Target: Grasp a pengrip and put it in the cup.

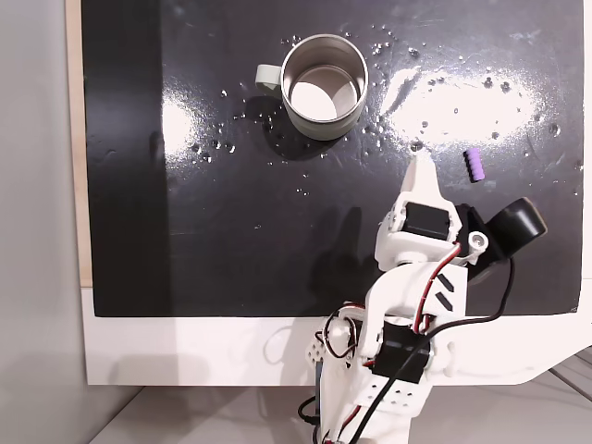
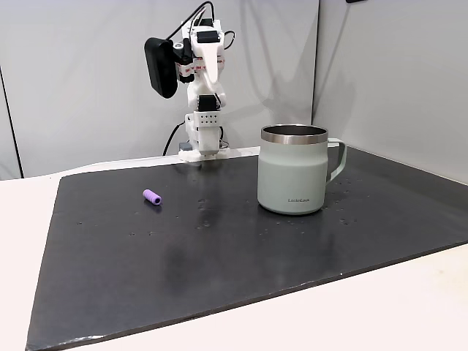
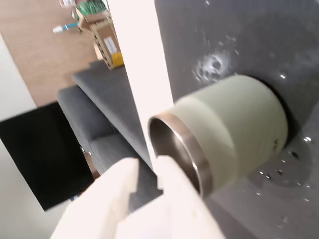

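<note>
On the black mat [image 1: 231, 231] the pengrip [image 1: 474, 165] is seen lying untouched, well apart from the cup [image 1: 324, 85], whose inside looks empty. Nothing is held by the gripper [image 1: 421, 162], raised above the mat with jaws nearly closed. Judged so, grasping and dropping are both left to be done.
</note>
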